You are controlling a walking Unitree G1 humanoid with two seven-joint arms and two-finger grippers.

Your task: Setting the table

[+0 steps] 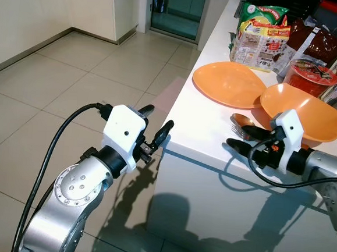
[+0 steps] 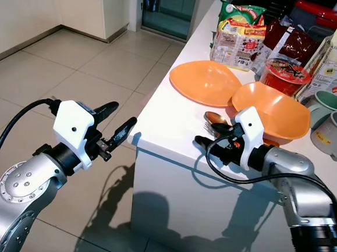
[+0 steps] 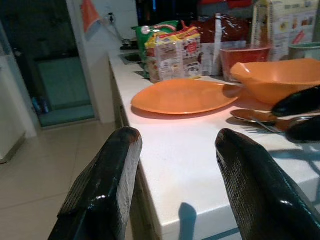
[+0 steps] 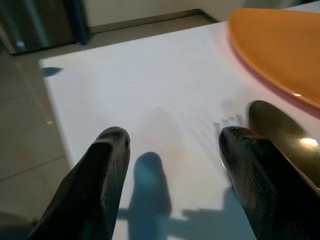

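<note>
1. The left pincer (image 1: 157, 126) hangs over the tiled floor (image 1: 73, 77), just off the corner of the white desk (image 1: 204, 120), fingers spread, gripping nothing.
2. A flat orange plastic plate (image 1: 227, 83) lies on the desk, well beyond that pincer.
3. A metal spoon (image 2: 216, 118) and fork (image 1: 236, 129) lie just beside the upper finger of the right pincer (image 1: 241, 138), which is spread wide and empty.
4. An orange plastic bowl (image 1: 304, 110) sits right behind the cutlery.
</note>
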